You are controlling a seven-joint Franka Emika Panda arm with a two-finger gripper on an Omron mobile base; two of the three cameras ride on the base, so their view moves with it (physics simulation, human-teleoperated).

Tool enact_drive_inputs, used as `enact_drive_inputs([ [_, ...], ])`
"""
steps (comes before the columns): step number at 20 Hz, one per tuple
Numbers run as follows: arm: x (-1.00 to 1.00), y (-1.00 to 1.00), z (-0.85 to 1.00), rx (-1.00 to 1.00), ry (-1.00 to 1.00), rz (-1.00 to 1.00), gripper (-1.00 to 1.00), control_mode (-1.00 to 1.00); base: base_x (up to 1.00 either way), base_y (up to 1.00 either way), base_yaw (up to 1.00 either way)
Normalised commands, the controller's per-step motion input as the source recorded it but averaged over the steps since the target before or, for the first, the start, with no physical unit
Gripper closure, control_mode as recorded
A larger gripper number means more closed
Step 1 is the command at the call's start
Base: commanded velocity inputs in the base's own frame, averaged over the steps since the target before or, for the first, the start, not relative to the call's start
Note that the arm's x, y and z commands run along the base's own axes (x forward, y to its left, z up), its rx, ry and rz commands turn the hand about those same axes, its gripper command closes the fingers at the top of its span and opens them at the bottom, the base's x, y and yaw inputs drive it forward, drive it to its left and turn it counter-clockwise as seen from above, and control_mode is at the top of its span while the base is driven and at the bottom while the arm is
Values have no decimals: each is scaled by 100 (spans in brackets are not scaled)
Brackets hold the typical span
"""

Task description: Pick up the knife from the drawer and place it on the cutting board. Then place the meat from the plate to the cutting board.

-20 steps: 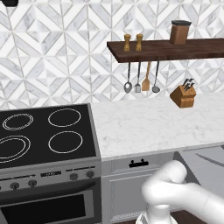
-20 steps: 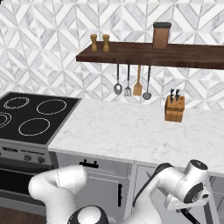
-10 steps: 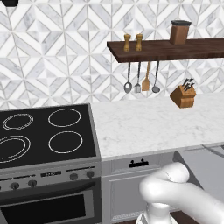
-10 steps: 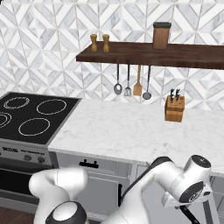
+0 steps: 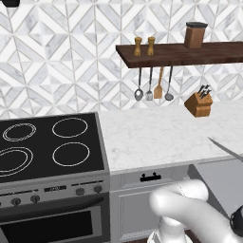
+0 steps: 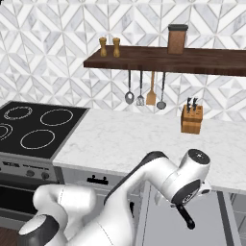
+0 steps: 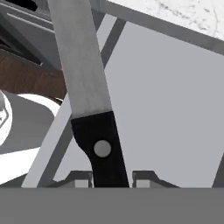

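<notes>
Nearest thing first: the two-finger gripper (image 7: pixel 111 177) is clamped on the long kitchen knife w/ slim silver blade and black handle (image 7: pixel 89 103). In the hand view the black handle sits right between the two dark fingertips (image 7: pixel 81 178), and the blade runs up and away from them, over the open light grey drawer (image 7: pixel 170 100) w/ its flat grey inside. So the knife is up off the drawer floor, held above it, not lying in it.

In the right base view the white arm bends over that same drawer (image 6: pixel 202 223), at the near right under the counter edge, and the knife's black handle (image 6: pixel 185 217) pokes down below the hand. From the left base view the silver blade tip (image 5: pixel 227 149) sticks up at the far right, in front of the white marble counter (image 5: pixel 156 135).

Left of the drawer there's a grey drawer front w/ a black bar handle (image 5: pixel 151 178), and further left the black stovetop w/ four ring burners (image 5: pixel 45 147).

Farther back on the counter, near the wall, a wooden knife block w/ short black-handled knives (image 6: pixel 191 118). Above it, a dark wood shelf (image 6: pixel 166 61) w/ two small wooden shakers (image 6: pixel 109 47) and a brown canister w/ dark lid (image 6: pixel 177 38); metal and wood utensils (image 6: pixel 145 91) hang under the shelf against the white-grey patterned tile wall.
</notes>
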Motion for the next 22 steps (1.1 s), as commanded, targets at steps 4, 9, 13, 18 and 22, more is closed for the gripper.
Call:
enact_drive_inputs([
  [4, 32, 100, 61, 0, -2, -7, 100, -100, 0, 0, 0],
  [9, 37, 96, 63, 0, 5, -6, 100, -100, 0, 0, 0],
  [13, 49, 84, 51, 0, 20, -4, 100, -100, 0, 0, 0],
  [18, 37, 64, 20, 0, 25, -1, 100, -100, 0, 0, 0],
  [22, 34, 42, 1, 6, 6, 0, 100, -100, 0, 0, 0],
])
